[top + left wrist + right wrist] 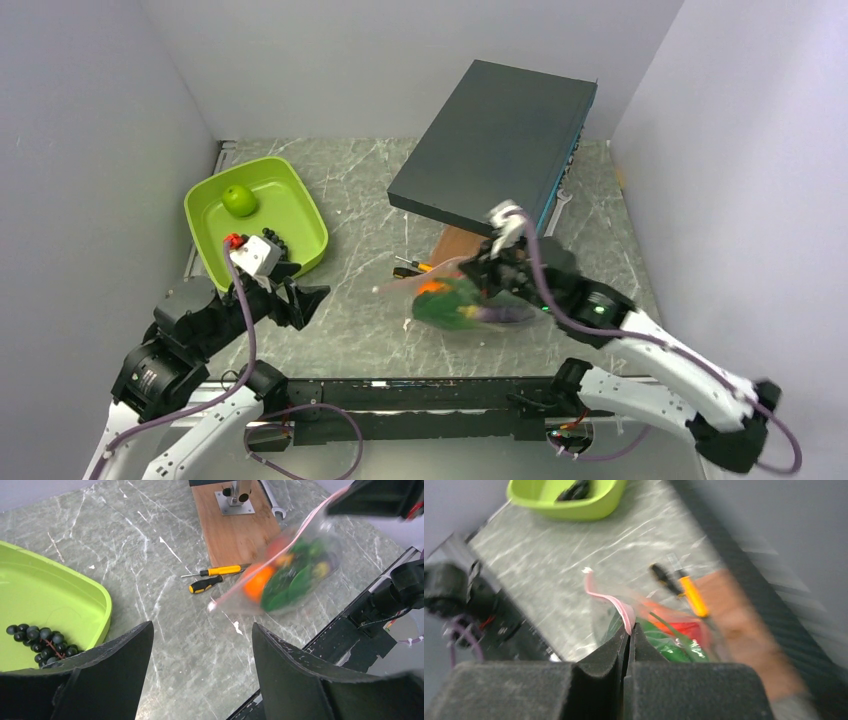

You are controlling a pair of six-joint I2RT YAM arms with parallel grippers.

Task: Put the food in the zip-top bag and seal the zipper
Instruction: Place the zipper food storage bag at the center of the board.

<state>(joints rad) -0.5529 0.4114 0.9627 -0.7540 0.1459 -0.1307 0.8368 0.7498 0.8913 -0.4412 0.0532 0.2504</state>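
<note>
Top external view: no lettering legible to us on anything at this size. The zip-top bag (465, 300) is a smeared blur toward the near edge of the counter (360, 330), right of centre, just in front of the wooden board (462, 243) that runs under the dark box (500, 140). We cannot tell whether its belly touches the counter. Through the clear plastic we make out an orange fruit (257, 582), leafy greens (287, 587), and a purple eggplant (500, 315). Something red shows on the right wrist view, too blurred to name. The right gripper (629, 630) has its pads pressed together on the zipper (611, 600), the pale-pink strip curling up out of the pinch, and the bag's far corner is cut off behind the fingers. The left gripper (202, 630) is spread wide, holding nothing, by the near corner of the lime-green tray (300, 210) at the left side of the counter. The black grapes (42, 637) and green apple (239, 200) lie in that tray, well apart from the bag. Two screwdrivers (220, 571) lie between tray and bag, beside the board.
</note>
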